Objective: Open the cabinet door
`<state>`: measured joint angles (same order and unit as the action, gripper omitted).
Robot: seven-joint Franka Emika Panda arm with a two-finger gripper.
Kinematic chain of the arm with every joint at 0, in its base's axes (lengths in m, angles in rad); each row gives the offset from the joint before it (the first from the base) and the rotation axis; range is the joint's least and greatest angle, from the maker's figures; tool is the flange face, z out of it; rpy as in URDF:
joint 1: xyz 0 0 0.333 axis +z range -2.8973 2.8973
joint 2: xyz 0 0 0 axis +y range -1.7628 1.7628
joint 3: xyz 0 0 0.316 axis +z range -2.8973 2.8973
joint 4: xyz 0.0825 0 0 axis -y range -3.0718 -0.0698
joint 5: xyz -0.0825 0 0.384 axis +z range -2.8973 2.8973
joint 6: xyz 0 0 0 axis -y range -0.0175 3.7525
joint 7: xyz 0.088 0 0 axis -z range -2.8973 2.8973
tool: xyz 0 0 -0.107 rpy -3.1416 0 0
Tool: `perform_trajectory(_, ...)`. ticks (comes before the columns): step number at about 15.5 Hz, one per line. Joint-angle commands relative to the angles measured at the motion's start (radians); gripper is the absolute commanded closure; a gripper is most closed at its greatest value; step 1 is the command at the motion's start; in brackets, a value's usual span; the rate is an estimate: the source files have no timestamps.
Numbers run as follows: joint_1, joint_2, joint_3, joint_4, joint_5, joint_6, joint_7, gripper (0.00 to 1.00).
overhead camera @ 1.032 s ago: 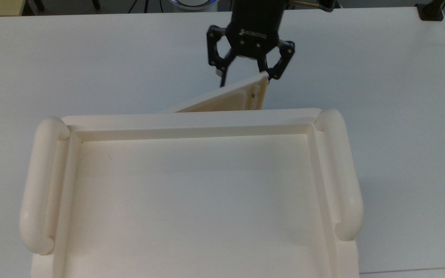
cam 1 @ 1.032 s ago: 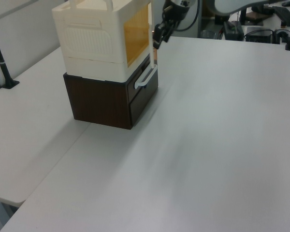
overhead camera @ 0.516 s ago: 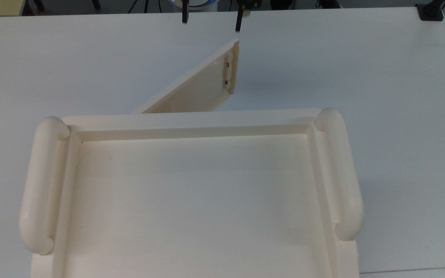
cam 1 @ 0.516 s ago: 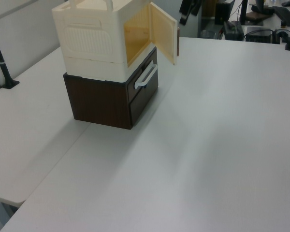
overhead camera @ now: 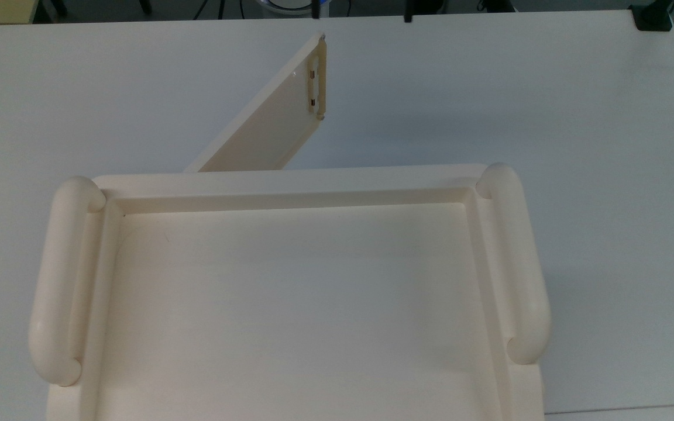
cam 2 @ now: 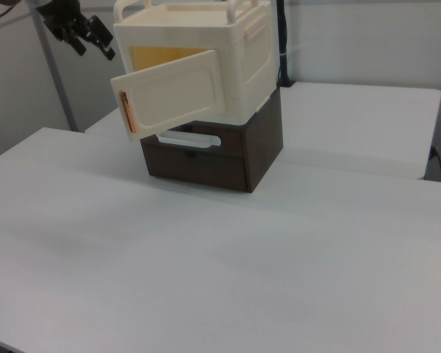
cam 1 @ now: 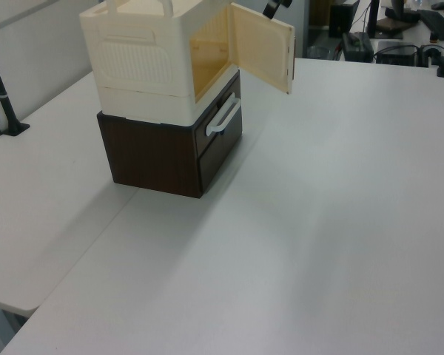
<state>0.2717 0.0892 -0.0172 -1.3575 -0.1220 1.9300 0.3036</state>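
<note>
- cabinet door [cam 2: 173,99] swung well out from the cream cabinet [cam 2: 206,55], free edge with the copper fittings [overhead camera: 312,89] pointing away from the body; in the top view it sits about halfway open at an angle; cabinet sits on a dark drawer unit [cam 2: 220,151] on the white table [cam 2: 228,272]
- risk: nothing holds the door, so it may drift on its hinge; judging by the angle it could settle back if the hinge is springy
- risk: if the arm comes back in to push it wider, a low approach could clip the free edge and shove the light cabinet across the drawer unit
- gripper [cam 2: 83,34] up high, near the right view's top left, clear of the door and touching nothing
- fingers [cam 2: 103,48] apart, nothing between them, pointing down toward the door side
</note>
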Motion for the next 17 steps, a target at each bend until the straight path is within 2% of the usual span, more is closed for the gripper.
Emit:
perform_trajectory(1, 0.007, 0.029, 0.009, -0.002, 0.015, 0.027, -0.015, 0.04)
perform_trajectory(7, -0.006, 0.049, -0.001, -0.037, 0.01, -0.049, -0.032, 0.04)
perform_trajectory(13, -0.086, 0.047, -0.01, -0.049, 0.01, -0.196, -0.113, 0.03)
perform_trajectory(17, -0.088, 0.047, -0.01, -0.052, 0.015, -0.204, -0.115, 0.0)
